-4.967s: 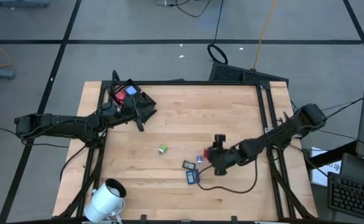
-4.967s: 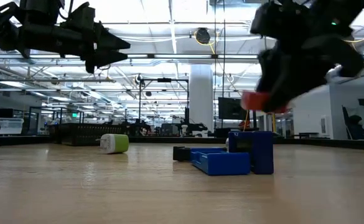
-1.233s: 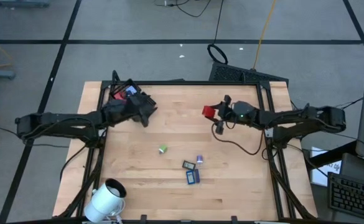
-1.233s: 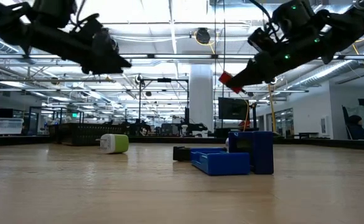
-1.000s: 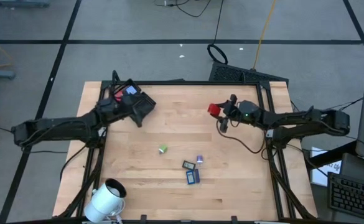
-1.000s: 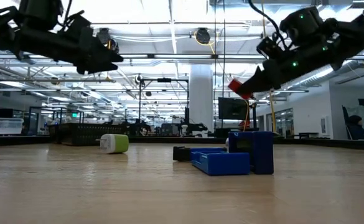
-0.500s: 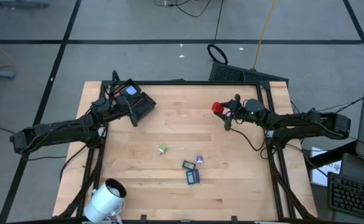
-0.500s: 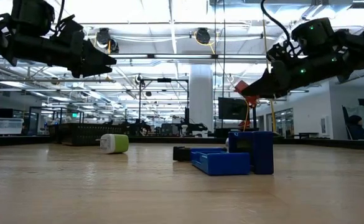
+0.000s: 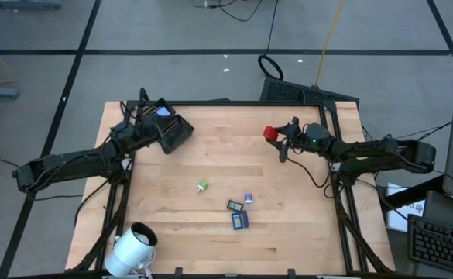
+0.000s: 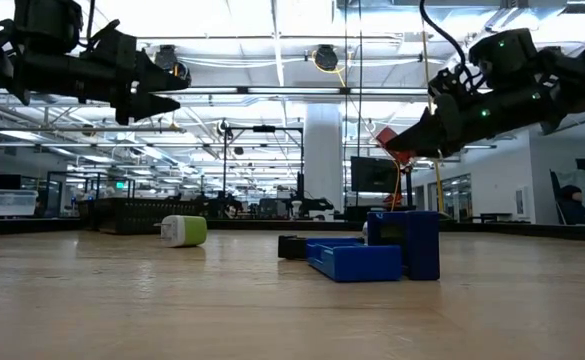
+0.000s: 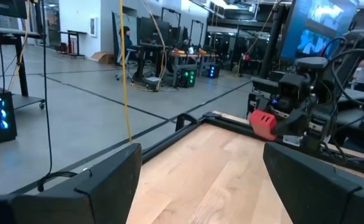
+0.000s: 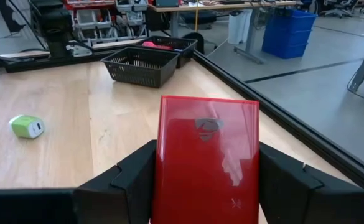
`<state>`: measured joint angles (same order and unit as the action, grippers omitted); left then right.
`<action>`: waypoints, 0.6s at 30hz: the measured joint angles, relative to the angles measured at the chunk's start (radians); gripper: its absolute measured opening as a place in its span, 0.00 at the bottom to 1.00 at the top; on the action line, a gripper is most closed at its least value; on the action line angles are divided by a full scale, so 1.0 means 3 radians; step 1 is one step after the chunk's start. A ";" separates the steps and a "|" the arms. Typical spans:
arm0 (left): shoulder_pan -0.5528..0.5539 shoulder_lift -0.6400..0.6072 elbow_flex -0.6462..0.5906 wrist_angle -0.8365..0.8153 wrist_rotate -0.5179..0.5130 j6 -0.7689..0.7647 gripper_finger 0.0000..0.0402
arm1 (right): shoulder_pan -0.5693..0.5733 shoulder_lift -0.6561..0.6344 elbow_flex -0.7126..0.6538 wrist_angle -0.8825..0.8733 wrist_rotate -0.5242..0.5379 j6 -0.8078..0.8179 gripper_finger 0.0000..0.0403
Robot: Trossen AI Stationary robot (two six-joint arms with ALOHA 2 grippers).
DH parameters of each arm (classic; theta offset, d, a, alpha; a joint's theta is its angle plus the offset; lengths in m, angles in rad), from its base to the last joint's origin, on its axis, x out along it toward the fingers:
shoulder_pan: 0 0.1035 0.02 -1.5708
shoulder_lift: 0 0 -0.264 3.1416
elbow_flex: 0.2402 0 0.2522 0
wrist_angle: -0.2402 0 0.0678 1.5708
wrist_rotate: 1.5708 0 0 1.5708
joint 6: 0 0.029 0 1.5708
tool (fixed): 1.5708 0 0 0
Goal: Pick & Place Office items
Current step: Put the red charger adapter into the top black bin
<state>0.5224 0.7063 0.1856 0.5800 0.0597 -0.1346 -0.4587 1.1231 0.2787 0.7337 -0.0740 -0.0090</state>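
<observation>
My right gripper (image 9: 277, 136) is shut on a red chunky office item (image 12: 208, 158), high over the table's far right part, also seen in the low view (image 10: 392, 138). My left gripper (image 11: 197, 186) is open and empty. It hovers level above the black compartmented tray (image 9: 176, 133) near the far left corner, seen from the side in the low view (image 10: 162, 100). A green-and-white bit (image 9: 202, 186) lies flat mid-table. Blue and dark rectangles (image 9: 240, 219) lie in a cluster nearer the front, with one standing upright (image 10: 404, 243). My right gripper pinches the red chunky item between its two fingers (image 12: 129, 180), one on each long side edge (image 12: 163, 186). The fingers come level from the table's right, pointing left. The item is lifted clear, sticks out beyond the fingertips and tilts slightly in the low view.
A large white cylinder (image 9: 133, 246) sits at the near left corner. Red and blue things (image 9: 155, 115) lie in the tray's far part. A dark cable (image 9: 311, 177) droops from the right arm. A black frame rail (image 9: 241, 103) borders the table.
My right gripper carried the red item up and a long way toward the table's far edge, then held still. My left gripper drew back toward the left edge above the tray and stayed level.
</observation>
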 joint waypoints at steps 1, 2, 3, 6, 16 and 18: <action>0.0000 0.0000 0.0000 -0.0001 0.0000 0.0000 0.84 | 0.0000 0.0023 -0.0001 0.0010 0.0016 0.0000 0.53; 0.0000 0.0001 0.0000 -0.0001 0.0001 -0.0001 0.84 | 0.0000 0.0047 -0.0001 0.0009 0.0051 0.0001 0.53; 0.0000 0.0000 0.0000 0.0000 0.0000 0.0000 0.84 | 0.0000 0.0076 -0.0001 0.0019 0.0072 0.0009 0.53; -0.0003 0.0000 0.0000 0.0041 -0.0013 -0.0012 0.84 | 0.0000 0.0173 -0.0001 0.0087 0.0068 0.0087 0.53; -0.0004 0.0001 0.0000 0.0063 0.0011 -0.0020 0.84 | 0.0014 0.0491 -0.0001 0.0406 -0.0655 0.0453 0.53; -0.0004 0.0001 0.0000 0.0067 0.0013 -0.0020 0.84 | 0.0015 0.0560 -0.0001 0.0508 -0.0944 0.0570 0.53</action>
<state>0.5213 0.7067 0.1856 0.6000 0.0635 -0.1406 -0.4541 1.2912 0.2785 0.8861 -0.3573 0.1620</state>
